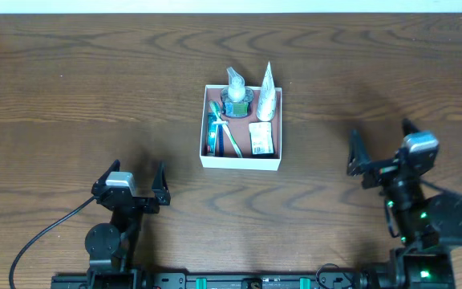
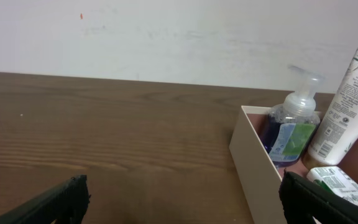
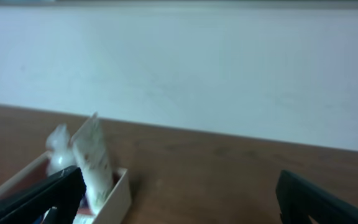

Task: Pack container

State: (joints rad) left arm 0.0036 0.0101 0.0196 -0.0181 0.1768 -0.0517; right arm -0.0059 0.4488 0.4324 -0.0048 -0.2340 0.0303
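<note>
Several toiletries fill the square white pink-lined container ahead of the spread, empty left tool and right tool; packing looks done.

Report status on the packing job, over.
Left gripper open, empty. Right gripper open, empty. Container mid-table, holding pump bottle, tube, packet. Nothing between grippers and container.

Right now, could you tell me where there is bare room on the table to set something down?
Bare tabletop lies left of the container, beyond the left gripper, and right of it, beyond the right gripper; the far strip is free too. Inside it is crowded: pump bottle, tube, packet, toothbrush.
</note>
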